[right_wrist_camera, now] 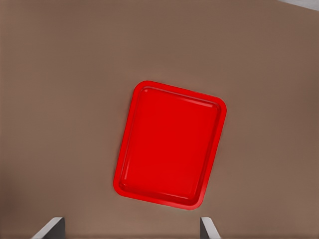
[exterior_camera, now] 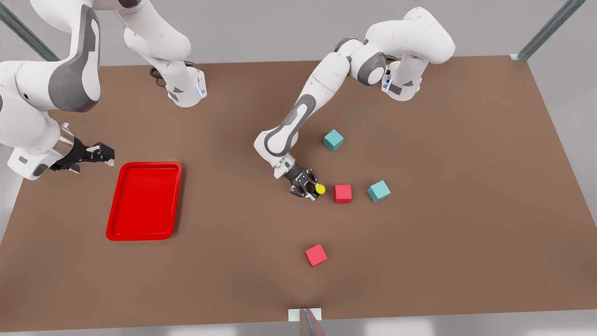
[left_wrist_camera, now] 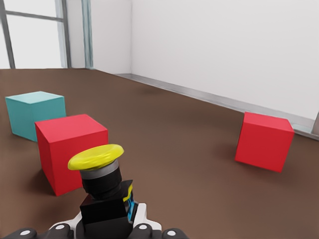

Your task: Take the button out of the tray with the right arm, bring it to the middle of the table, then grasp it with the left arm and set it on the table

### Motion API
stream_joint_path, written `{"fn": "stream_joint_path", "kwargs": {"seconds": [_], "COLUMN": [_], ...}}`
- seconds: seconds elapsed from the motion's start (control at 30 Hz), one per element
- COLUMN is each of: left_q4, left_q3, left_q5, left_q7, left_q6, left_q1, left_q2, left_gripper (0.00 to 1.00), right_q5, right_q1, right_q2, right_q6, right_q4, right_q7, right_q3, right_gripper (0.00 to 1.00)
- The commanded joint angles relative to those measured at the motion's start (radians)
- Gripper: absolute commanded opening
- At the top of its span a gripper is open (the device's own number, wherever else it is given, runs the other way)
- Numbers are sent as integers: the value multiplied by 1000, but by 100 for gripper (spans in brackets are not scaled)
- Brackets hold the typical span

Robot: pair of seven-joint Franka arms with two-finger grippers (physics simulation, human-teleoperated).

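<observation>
— What lies on the brown desk (exterior_camera: 466, 233)?
— A red tray (exterior_camera: 144, 201) sits toward the front view's left, nothing in it. The right arm (exterior_camera: 42, 98) hangs raised just beside the tray's far corner, and the right gripper (exterior_camera: 106, 154) has its fingers (right_wrist_camera: 50, 230) spread wide apart, holding nothing; the right wrist view looks straight down at the tray between them.

— And the left arm (exterior_camera: 317, 93)?
— It reaches down to mid-desk. The left gripper (exterior_camera: 311, 190) has its fingers closed on the dark body of the button (exterior_camera: 319, 190), which is tilted, yellow cap pointing away from the fingers. I cannot tell whether the button touches the desk.

— What surrounds those fingers?
— A red cube (exterior_camera: 343, 193) stands just beyond the button's cap, near but apart from it. A teal cube (exterior_camera: 378, 191) sits past that one. A second teal cube (exterior_camera: 333, 140) lies farther back beside the left arm, and a second red cube (exterior_camera: 316, 255) rests well apart toward the desk's near edge.
</observation>
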Motion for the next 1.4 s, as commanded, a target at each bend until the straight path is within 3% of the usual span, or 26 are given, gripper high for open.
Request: {"fn": "stream_joint_path", "kwargs": {"seconds": [0.0,0.03,0.07,0.4,0.57,0.63,0.67,0.83,0.87,0.9,0.93,1.0,1.07,1.2,1.37], "left_q4": [0,0,0,-34,-129,-149,-147,-149,-153,-155,-160,-153,-161,-232,-215], "left_q3": [1,1,1,-1,-28,-28,-28,-45,-117,-422,-421,-223,-237,-237,-232], "left_q5": [10,10,10,-6,-116,-312,-377,-618,-710,-717,-734,-947,-1033,-929,-857], "left_q7": [-113,-101,-95,-44,123,356,473,1052,1302,1606,1945,2436,2439,2438,2421], "left_q6": [5,3,3,-12,-46,-48,-55,-75,-113,-187,-287,-328,-330,-360,-229], "left_q1": [0,0,-2,-25,-20,55,107,413,556,872,897,913,976,979,977], "left_q2": [-1,-1,-3,-87,-351,-613,-679,-853,-894,-914,-930,-962,-1000,-1042,-1000], "left_gripper": [41,91,100,100,100,100,100,100,100,100,100,100,100,100,100], "right_q5": [1,1,1,1,-1,1,-1,1,-1,1,1,1,-1,-1,-1], "right_q1": [0,0,2,2,2,2,2,3,2,2,2,2,3,6,6], "right_q2": [0,0,-2,0,0,0,0,0,0,0,0,0,0,1,1], "right_q6": [0,2,0,0,2,2,2,0,0,0,-1,-1,-1,-1,-1], "right_q4": [0,0,0,0,0,0,0,0,0,0,0,0,0,0,-1], "right_q7": [-2,-2,-2,-2,-2,-2,-2,-2,-2,-2,-2,-2,-2,-2,-2], "right_q3": [1,0,1,1,1,1,1,1,1,1,1,1,1,1,1], "right_gripper": [100,100,100,100,100,100,100,100,100,100,100,100,100,100,100]}}
